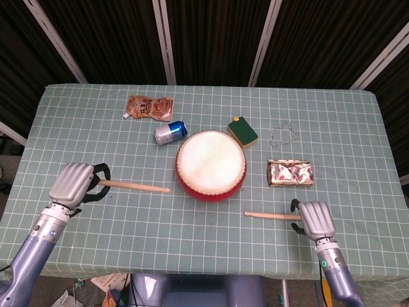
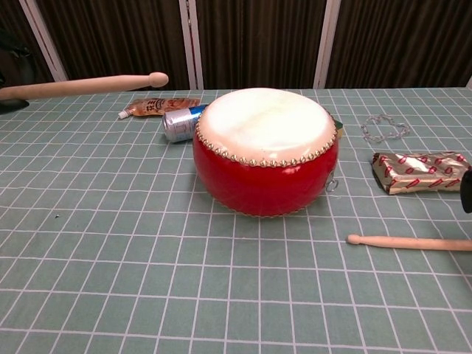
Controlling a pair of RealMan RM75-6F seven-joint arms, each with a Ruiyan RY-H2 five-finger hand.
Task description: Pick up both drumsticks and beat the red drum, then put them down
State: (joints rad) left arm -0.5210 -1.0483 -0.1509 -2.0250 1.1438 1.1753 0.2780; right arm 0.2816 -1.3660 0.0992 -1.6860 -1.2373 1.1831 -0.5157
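Observation:
The red drum (image 1: 211, 164) with its pale skin stands mid-table and fills the centre of the chest view as the drum (image 2: 265, 156). My left hand (image 1: 75, 183) grips one drumstick (image 1: 135, 187) by its butt. That stick is held level in the air, left of the drum, as the raised drumstick (image 2: 82, 87) shows. The second drumstick (image 1: 271, 215) lies flat on the cloth at the front right, also seen as the lying drumstick (image 2: 410, 242). My right hand (image 1: 315, 219) covers its butt end with fingers on both sides. Whether they clasp it is hidden.
Behind the drum lie a blue can (image 1: 170, 132), an orange sauce pouch (image 1: 149, 107), a green sponge (image 1: 243, 132) and a clear ring of beads (image 1: 284, 133). A foil packet (image 1: 290, 173) sits right of the drum, just behind the lying stick. A checked green cloth (image 1: 192, 236) covers the table.

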